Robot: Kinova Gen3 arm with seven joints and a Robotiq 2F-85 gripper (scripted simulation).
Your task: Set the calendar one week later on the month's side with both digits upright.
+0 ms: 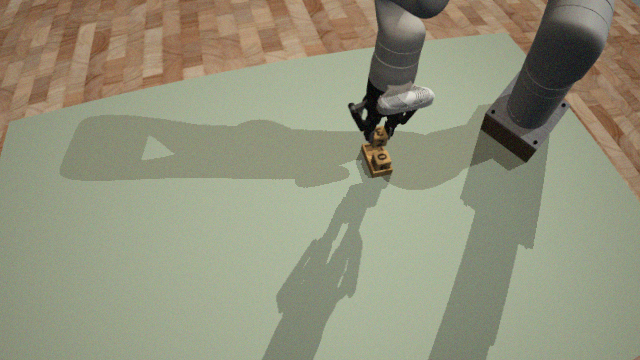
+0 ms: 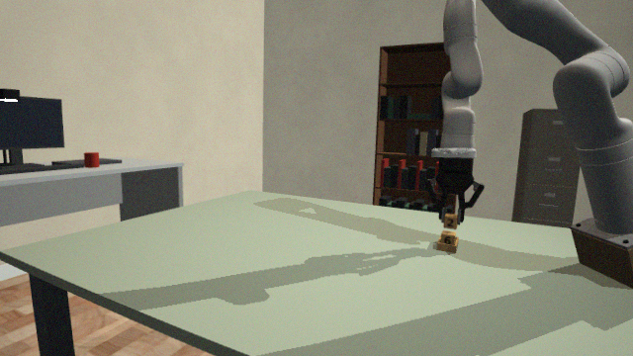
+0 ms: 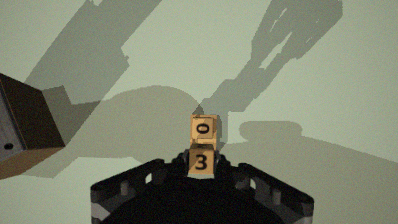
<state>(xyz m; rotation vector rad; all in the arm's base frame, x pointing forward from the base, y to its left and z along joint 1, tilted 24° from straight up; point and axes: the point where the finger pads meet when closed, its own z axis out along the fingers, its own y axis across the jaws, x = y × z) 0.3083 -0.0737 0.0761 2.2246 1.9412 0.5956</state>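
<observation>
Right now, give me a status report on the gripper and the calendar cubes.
Black gripper shut on one tan wooden digit cube, held above the wooden tray. Second cube sits in the tray, 0 facing up. Nothing in the way nearby.

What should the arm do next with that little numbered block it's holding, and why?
Probably lower it slowly. The gripper is shut on one cube, held above the tray, where the other cube sits with 0 on top. The free slot seems to lie right below, though whether the held cube is turned correctly is unclear.
</observation>
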